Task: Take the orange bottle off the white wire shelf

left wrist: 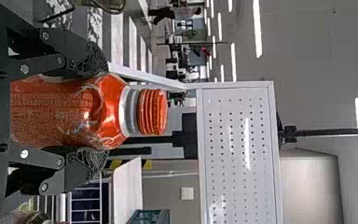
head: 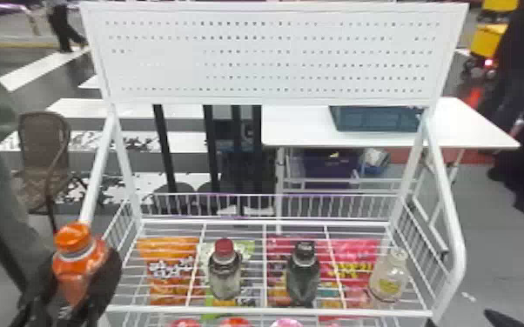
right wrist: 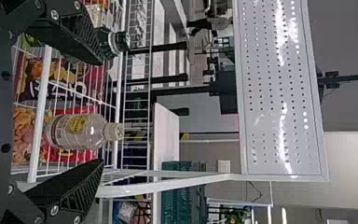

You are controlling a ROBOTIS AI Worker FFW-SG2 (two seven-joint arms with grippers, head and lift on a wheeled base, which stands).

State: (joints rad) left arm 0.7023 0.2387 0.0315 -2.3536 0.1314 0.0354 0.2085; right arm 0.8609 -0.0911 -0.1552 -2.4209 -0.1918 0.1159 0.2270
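At the lower left of the head view, my left gripper (head: 83,278) is shut on the orange bottle (head: 74,248), upright with its cap up, outside the left side of the white wire shelf (head: 274,311). In the left wrist view, the left gripper (left wrist: 91,114) has its fingers on both sides of the orange bottle (left wrist: 65,112), around its upper body. In the right wrist view, my right gripper (right wrist: 98,112) stands open with a wide gap; beyond, between its fingers, a clear bottle (right wrist: 81,130) stands on the shelf.
A red-capped bottle (head: 225,271), a dark-capped bottle (head: 303,274) and the clear bottle stand on the shelf's top wires, with snack bags beneath. A white pegboard (head: 265,56) rises behind. A white table (head: 300,130) and a chair (head: 43,152) are farther back.
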